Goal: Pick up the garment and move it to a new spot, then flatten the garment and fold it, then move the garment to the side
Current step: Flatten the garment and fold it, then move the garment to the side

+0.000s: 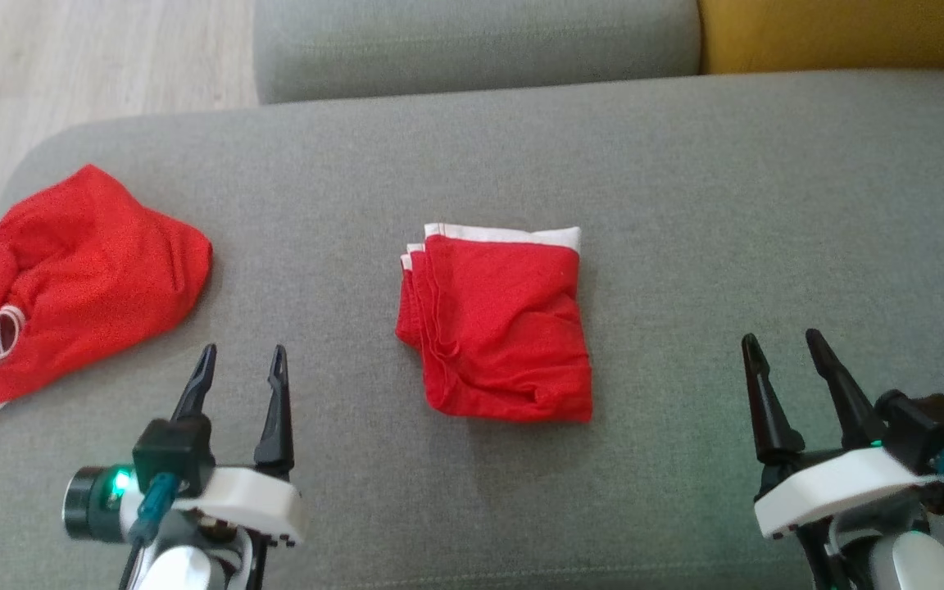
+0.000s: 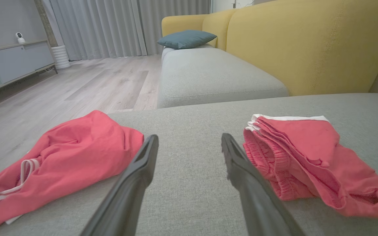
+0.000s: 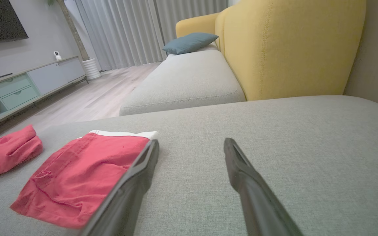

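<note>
I hold both grippers empty over the seat's (image 1: 767, 205) near edge, jaws spread wide. The left gripper (image 1: 242, 352) and right gripper (image 1: 780, 336) flank the folded garment (image 1: 501, 324) at mid-seat, which I judge ready to move aside. A crumpled garment (image 1: 70, 287) lies at the left edge. The left wrist view reveals the fold's stacked layers, which look flat from the head view.

Grey sofa seat (image 1: 685, 164) with yellow backrest (image 2: 307, 42) — pale wood floor (image 2: 94, 82), grey curtains (image 2: 110, 26) behind.
</note>
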Tool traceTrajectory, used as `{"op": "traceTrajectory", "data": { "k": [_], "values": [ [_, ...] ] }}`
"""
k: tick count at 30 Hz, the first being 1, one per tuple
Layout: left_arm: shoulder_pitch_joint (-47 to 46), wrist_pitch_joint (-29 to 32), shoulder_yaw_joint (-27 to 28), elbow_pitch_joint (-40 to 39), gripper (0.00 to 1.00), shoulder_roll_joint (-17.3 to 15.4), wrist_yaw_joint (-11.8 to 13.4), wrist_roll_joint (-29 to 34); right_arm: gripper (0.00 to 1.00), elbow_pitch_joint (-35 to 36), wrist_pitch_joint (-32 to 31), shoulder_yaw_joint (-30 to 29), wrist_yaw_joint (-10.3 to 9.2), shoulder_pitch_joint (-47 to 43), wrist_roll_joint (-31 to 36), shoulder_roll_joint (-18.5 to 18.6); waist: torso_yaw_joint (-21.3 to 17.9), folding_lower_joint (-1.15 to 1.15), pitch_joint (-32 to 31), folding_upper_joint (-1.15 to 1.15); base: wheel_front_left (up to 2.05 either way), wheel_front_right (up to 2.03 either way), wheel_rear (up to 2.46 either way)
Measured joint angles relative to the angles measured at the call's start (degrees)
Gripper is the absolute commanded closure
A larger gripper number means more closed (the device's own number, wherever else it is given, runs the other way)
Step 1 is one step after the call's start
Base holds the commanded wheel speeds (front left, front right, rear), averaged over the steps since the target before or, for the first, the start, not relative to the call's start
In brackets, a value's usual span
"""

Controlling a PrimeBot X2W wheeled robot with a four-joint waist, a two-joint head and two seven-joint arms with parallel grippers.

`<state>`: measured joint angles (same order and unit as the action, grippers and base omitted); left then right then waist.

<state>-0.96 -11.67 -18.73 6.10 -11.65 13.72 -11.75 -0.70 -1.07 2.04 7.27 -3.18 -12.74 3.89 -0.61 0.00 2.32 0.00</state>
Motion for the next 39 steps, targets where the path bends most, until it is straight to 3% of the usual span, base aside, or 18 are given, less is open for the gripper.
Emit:
{"op": "traceTrajectory", "data": {
  "k": [13,39],
  "values": [
    [2.29,1.0,-0.23,-0.63,0.0,-1.18,0.46,-0.53,0.0,2.43,-1.96,-0.04,0.0,-2.35,1.72,-0.42,0.05,0.0,-2.55,0.0,0.0,0.0,0.0],
    [1.92,0.46,-1.02,-0.89,0.0,-1.59,1.24,-0.58,0.0,3.13,-4.25,0.79,0.0,-1.97,2.13,-0.89,0.87,0.0,-0.68,0.0,0.0,0.0,0.0]
  ]
}}
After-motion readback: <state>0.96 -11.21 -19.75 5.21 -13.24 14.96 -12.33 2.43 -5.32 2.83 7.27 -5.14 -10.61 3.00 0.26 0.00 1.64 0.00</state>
